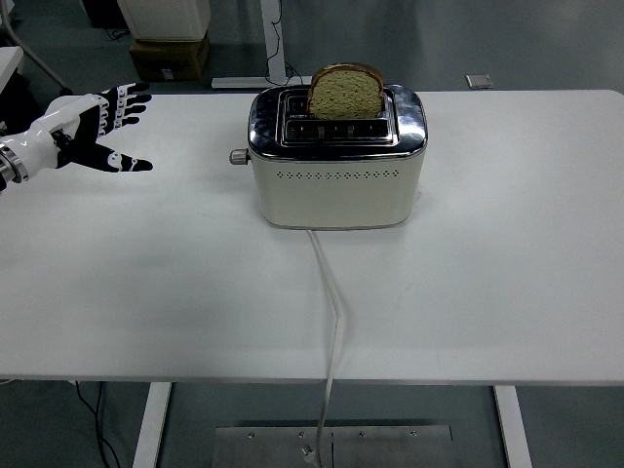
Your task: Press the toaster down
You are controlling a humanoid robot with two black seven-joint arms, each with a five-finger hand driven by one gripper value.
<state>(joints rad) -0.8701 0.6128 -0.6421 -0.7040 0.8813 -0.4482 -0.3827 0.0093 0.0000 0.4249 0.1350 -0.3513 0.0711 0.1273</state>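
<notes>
A cream toaster (337, 180) with a chrome top stands at the middle of the white table (487, 283). A slice of brown bread (346, 94) sticks up out of its far slot. The toaster's lever knob (237, 156) juts from its left end, in the raised position. My left hand (102, 127) hovers over the table's far left, well left of the knob, with its fingers spread and nothing in them. The right arm is out of the picture.
A white power cord (333, 312) runs from the toaster's front to the table's near edge and down to the floor. A cardboard box (171, 54) and a table leg stand on the floor beyond the table.
</notes>
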